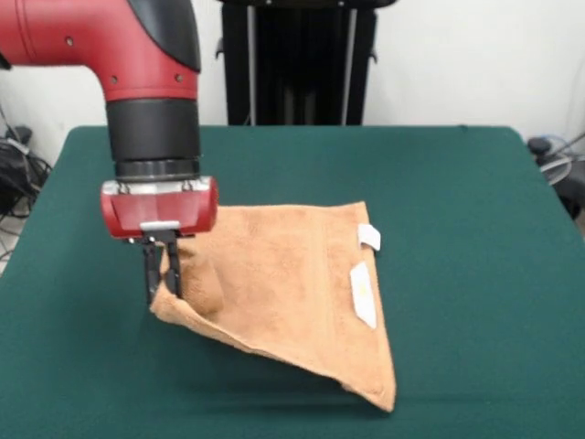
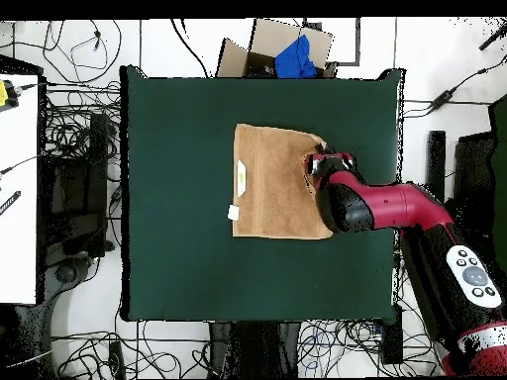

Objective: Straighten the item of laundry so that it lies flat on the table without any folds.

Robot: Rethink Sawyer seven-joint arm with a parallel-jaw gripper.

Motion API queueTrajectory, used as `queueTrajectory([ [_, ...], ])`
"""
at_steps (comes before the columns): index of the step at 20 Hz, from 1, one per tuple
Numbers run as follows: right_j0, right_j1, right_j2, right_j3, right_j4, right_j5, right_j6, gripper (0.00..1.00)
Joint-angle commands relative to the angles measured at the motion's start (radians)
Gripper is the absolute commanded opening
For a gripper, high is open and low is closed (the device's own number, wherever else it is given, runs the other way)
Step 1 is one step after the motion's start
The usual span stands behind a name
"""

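Near the middle of the wide dark green felt-covered table (image 1: 457, 183): a light orange-tan terry-cloth hand towel (image 1: 283, 283), roughly square, with two small white tags (image 1: 363, 293) at one edge. Lying mostly flat, yet not fully: one corner raised off the felt, a fold beside it, and the edge running from that corner lifted, with a shadow below it in the front view.

At that raised corner: the red and black arm's gripper (image 1: 162, 274), pointing down at a slant, its two thin black fingers (image 1: 150, 274) drawn narrow and pinching the cloth between them. In the overhead view, hidden under the arm's wrist, at the towel's edge opposite the tags.

Handling, as a judgement: soft, limp and light, no stiffness at all, so sagging wherever not supported and following the claw only by pulling, never by pushing. Thick pile, so not slippery between the fingers, and likely dragging a little on the felt, which helps the far part to stay in place. Not fragile. Best hold: right at the corner or on the hemmed edge, then pulling outward and low, away from the tagged side. Risk: new wrinkles if lifted too high.
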Motion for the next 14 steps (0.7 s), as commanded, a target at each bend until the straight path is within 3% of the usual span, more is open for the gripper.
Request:
queueTrajectory([
  [1, 0.040, -0.097, -0.013, 0.008, -0.012, 0.182, -0.125, 0.00],
  [9, 0.121, -0.087, -0.082, -0.039, -0.083, 0.163, -0.067, 0.00],
  [14, 0.162, -0.037, -0.119, -0.063, -0.137, 0.061, -0.018, 0.00],
])
